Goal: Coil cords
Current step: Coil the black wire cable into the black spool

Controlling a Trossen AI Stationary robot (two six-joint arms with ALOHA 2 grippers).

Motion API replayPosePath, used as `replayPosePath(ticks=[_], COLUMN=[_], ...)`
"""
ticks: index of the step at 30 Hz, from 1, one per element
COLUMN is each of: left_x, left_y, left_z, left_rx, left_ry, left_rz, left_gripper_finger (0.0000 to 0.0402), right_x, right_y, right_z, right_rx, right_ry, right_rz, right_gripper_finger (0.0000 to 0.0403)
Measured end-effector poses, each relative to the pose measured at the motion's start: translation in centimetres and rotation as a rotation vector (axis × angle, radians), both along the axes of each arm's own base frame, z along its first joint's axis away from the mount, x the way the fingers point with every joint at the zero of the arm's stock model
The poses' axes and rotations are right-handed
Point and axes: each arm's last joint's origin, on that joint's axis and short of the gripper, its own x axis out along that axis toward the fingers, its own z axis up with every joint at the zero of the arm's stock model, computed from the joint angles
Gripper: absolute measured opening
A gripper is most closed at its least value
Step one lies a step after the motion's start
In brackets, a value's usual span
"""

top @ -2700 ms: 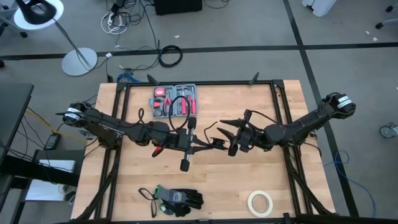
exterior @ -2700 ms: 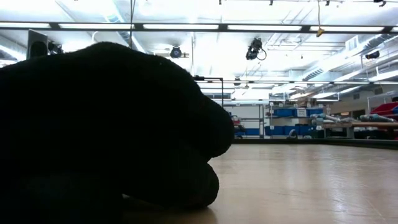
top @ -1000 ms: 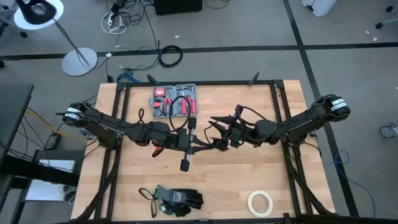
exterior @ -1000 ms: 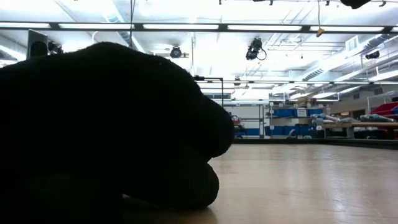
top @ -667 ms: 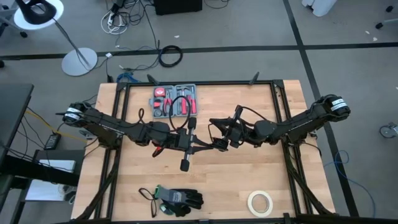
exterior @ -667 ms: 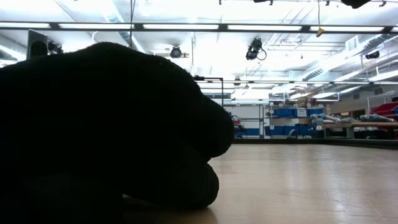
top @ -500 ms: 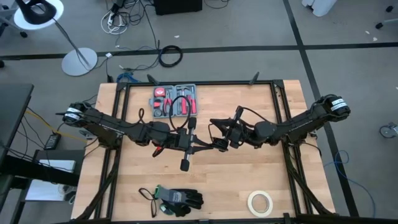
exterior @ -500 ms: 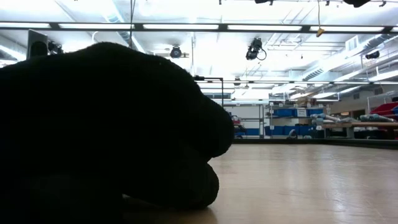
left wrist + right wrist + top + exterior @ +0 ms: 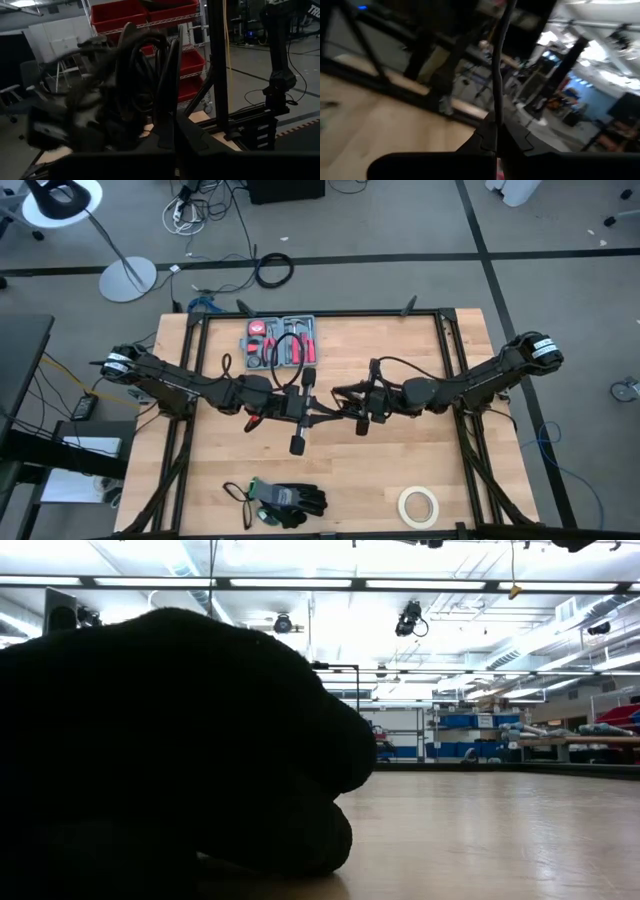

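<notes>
The thin black cord (image 9: pixel 142 70) is gathered in several loops that stand up from my left gripper (image 9: pixel 167 150), which is shut on them above the table's middle (image 9: pixel 326 414). My right gripper (image 9: pixel 343 400) is close by on the right, facing the left one and shut on a single strand of the cord (image 9: pixel 500 65). That strand runs straight up out of its fingers (image 9: pixel 492 142). In the left wrist view the right gripper (image 9: pixel 70 120) shows blurred beside the loops. Both grippers are clear of the table. My left gripper pinches the bundle of loops at its lower part (image 9: pixel 166 125) between its two fingers, which come in level from the table's left. The loops stand upright above the fingers, clear of the table. My right gripper pinches one strand (image 9: pixel 497 117) between its two fingers, level from the table's right. The fingers lie across the strand, which is drawn straight beyond them.
An open tool case (image 9: pixel 281 345) lies at the table's far side. Black gloves (image 9: pixel 288 500) and a roll of tape (image 9: pixel 419 505) lie near the front edge. A glove (image 9: pixel 170 740) fills most of the low view. Black frame rails (image 9: pixel 450 350) border the table.
My right gripper has moved a little toward the left gripper, rolled about its own axis, and shut from wide open onto a strand of the cord. My left gripper has kept still with the loops.
</notes>
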Motion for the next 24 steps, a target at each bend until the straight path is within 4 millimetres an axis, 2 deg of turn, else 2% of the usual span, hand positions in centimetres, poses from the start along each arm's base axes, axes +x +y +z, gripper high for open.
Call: replayPosePath(ticks=[7,11,18,24], left_x=[0.0,0.0,0.0,0.0], left_y=[0.0,0.0,0.1,0.1], left_z=[0.1,-0.1,-0.9,-1.7], left_rx=[0.012,0.015,-0.002,-0.046], left_ry=[-0.013,0.005,0.098,0.186], left_rz=[0.001,0.005,0.028,0.031], left_gripper_finger=[0.0,0.0,0.0,0.0], right_x=[-0.5,-1.2,-3.8,-6.9], right_y=[1.7,2.9,5.7,7.3], right_z=[-1.4,-2.1,-2.8,-3.3], right_rx=[0.047,0.053,0.15,0.186], right_ry=[0.127,0.194,0.296,0.35], right_rz=[0.056,0.016,0.018,-0.068], right_gripper_finger=[0.0,0.0,0.0,0.0])
